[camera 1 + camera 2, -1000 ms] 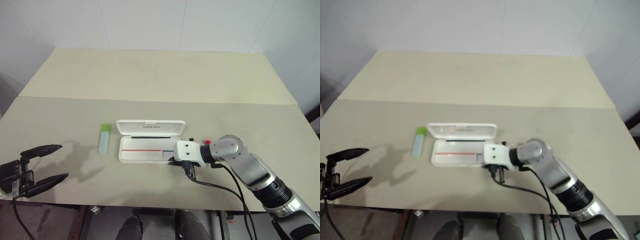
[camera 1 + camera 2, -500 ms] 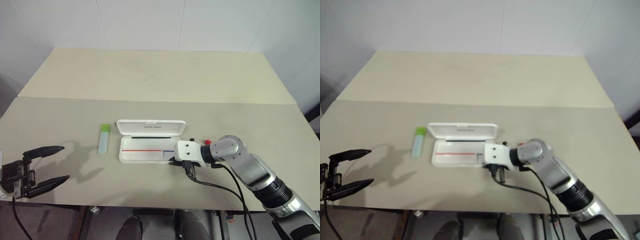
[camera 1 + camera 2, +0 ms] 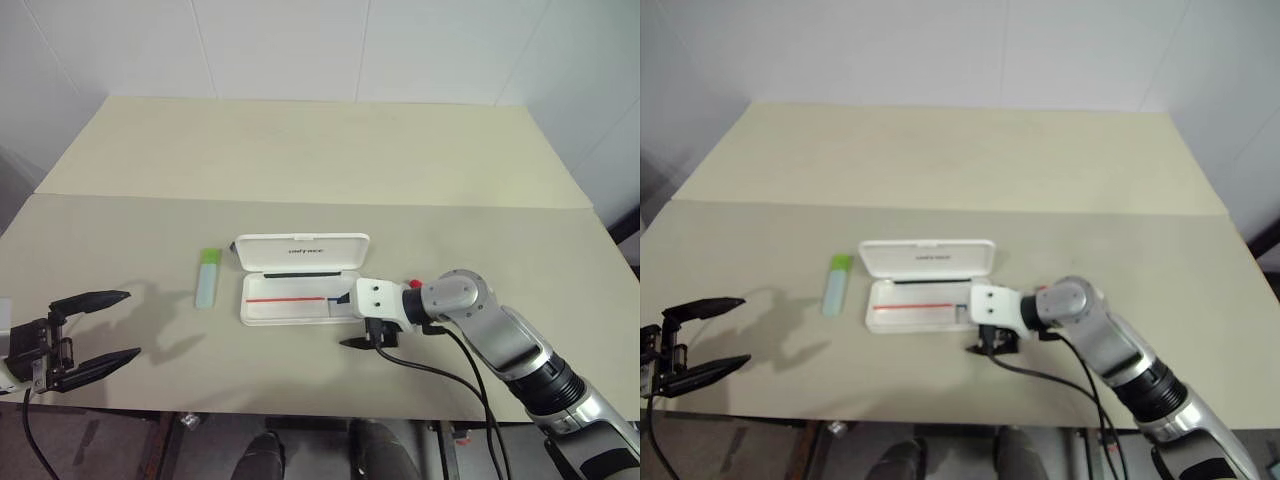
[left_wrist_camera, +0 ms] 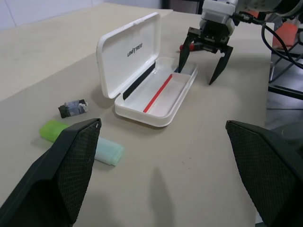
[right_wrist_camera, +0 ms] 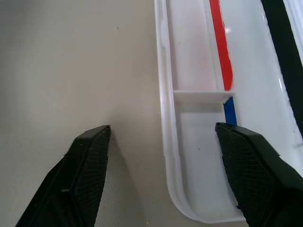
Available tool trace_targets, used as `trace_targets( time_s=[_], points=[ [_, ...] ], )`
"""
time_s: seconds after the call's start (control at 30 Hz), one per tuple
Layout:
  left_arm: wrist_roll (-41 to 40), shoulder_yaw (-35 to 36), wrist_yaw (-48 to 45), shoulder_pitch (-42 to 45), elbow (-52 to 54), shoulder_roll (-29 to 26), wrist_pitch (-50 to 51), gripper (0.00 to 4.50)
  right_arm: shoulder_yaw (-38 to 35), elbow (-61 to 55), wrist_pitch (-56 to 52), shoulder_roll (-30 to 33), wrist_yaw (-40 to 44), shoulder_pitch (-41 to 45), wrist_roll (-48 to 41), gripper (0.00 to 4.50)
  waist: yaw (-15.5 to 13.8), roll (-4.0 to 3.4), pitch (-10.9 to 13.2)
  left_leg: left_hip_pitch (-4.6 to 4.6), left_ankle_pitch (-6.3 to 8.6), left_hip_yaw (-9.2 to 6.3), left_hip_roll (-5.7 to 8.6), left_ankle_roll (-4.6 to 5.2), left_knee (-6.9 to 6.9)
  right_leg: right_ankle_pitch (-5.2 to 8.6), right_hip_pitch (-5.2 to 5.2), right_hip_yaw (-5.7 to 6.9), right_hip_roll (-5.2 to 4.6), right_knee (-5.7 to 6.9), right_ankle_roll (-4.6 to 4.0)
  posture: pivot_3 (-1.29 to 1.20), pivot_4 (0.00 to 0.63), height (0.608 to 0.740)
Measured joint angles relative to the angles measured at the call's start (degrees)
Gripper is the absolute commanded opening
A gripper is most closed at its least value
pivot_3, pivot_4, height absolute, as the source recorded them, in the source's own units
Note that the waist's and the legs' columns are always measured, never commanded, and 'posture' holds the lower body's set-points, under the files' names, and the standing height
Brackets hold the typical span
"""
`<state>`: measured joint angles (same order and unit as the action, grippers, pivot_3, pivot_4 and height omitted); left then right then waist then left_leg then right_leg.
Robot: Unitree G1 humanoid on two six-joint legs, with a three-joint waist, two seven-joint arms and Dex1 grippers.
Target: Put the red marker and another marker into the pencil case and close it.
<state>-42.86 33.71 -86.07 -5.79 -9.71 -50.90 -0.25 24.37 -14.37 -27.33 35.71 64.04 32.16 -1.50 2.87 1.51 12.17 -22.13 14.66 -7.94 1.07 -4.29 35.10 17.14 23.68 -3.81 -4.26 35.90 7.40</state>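
Note:
The white pencil case [image 3: 293,309] lies open on the table, lid [image 3: 302,252] tilted up at the back, a red-and-blue line in its tray [image 5: 199,156]. My right gripper [image 3: 346,321] is open at the case's right end, with its fingers on either side of the tray's front wall [image 5: 162,128], holding nothing. The pale green marker [image 3: 208,278] lies just left of the case. A small red bit [image 3: 413,285] shows beside my right wrist; I cannot tell if it is the red marker. My left gripper [image 3: 130,324] hangs open and empty at the table's near left edge.
A small dark grey lump [image 4: 73,108] lies on the table beside the green marker [image 4: 83,139] and behind the lid. The tan table [image 3: 320,160] stretches far back to a white wall. A black cable trails from my right wrist over the front edge.
My right gripper has opened at the case's right end. The lid leans a little further back. The left arm has kept its place.

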Motion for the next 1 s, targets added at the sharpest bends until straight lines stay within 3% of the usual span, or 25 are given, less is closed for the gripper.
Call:
trace_targets(
  time_s=[0.4, 0.77, 1.0],
  points=[
    [0.43, -0.39, 0.11, 0.16, 2.12, 1.15, -0.99, 4.50, -10.58, 2.37, 5.95, 0.67, 4.31, -1.24, -11.07, 4.45, -0.05, 0.00, 0.00, 0.00, 0.00, 0.00, 0.00, 0.00, 0.01, -0.01, -0.03, 0.00, -0.01, -0.01, 0.02, 0.00, 0.150, 0.740],
    [-4.20, -1.03, 0.06, 7.10, 4.72, 3.63, 0.14, 4.50, -14.37, 9.34, 8.38, 9.30, 5.23, -0.55, -9.31, 4.45, -0.84, -0.02, 0.01, 0.02, 0.00, 0.02, 0.00, 0.01, 0.04, -0.01, -0.03, 0.00, 0.04, 0.00, 0.02, 0.00, 0.150, 0.740],
    [-4.33, -7.37, 0.00, 8.42, 3.88, 3.03, -0.10, 4.50, -14.38, 9.87, 4.13, 11.27, 1.65, -1.61, -7.19, 4.45, -1.16, -0.03, 0.02, 0.01, 0.00, 0.02, 0.01, 0.01, 0.04, -0.01, -0.03, 0.00, 0.02, 0.00, 0.02, 0.00, 0.150, 0.740]
  ],
)
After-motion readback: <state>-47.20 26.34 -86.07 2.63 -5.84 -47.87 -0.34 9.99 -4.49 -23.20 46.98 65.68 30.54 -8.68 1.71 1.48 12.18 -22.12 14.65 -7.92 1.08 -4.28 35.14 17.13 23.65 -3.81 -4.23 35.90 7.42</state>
